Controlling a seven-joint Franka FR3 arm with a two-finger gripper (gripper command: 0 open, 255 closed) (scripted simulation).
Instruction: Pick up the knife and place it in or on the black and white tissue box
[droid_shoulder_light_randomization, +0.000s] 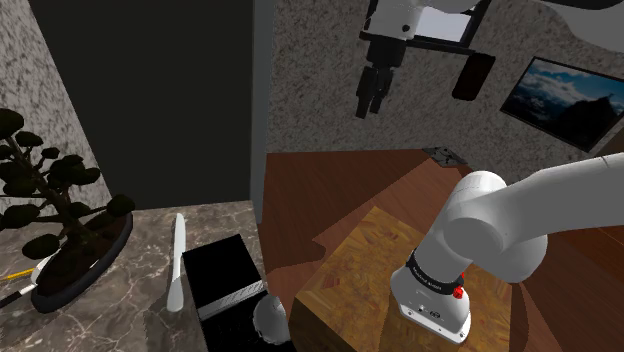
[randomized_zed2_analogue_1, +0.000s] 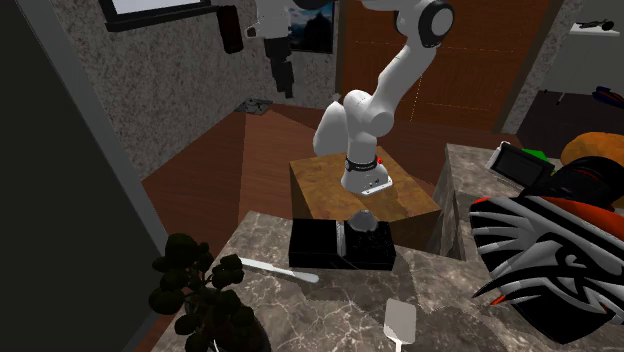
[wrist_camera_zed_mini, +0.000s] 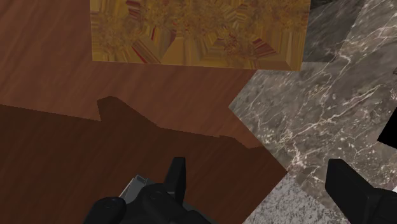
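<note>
gripper (droid_shoulder_light_randomization: 368, 104): fingers (wrist_camera_zed_mini: 347, 183) spread wide, holding nothing, hanging high over wood floor (droid_shoulder_light_randomization: 330, 190) | knife (droid_shoulder_light_randomization: 177, 262): lying flat on marble counter (droid_shoulder_light_randomization: 130, 310), just beside tissue box (droid_shoulder_light_randomization: 222, 272)

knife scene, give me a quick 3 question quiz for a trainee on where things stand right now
1. True or false: the gripper is holding the knife.
2. The knife lies on the marble counter between the black tissue box and which thing? A. potted plant B. kettle C. laptop
3. Fill in: in the wrist view the gripper's fingers stand ____.
Key: 1 false, the gripper hangs high up, far from the knife. 2 A. 3 apart, so it is open.
</note>
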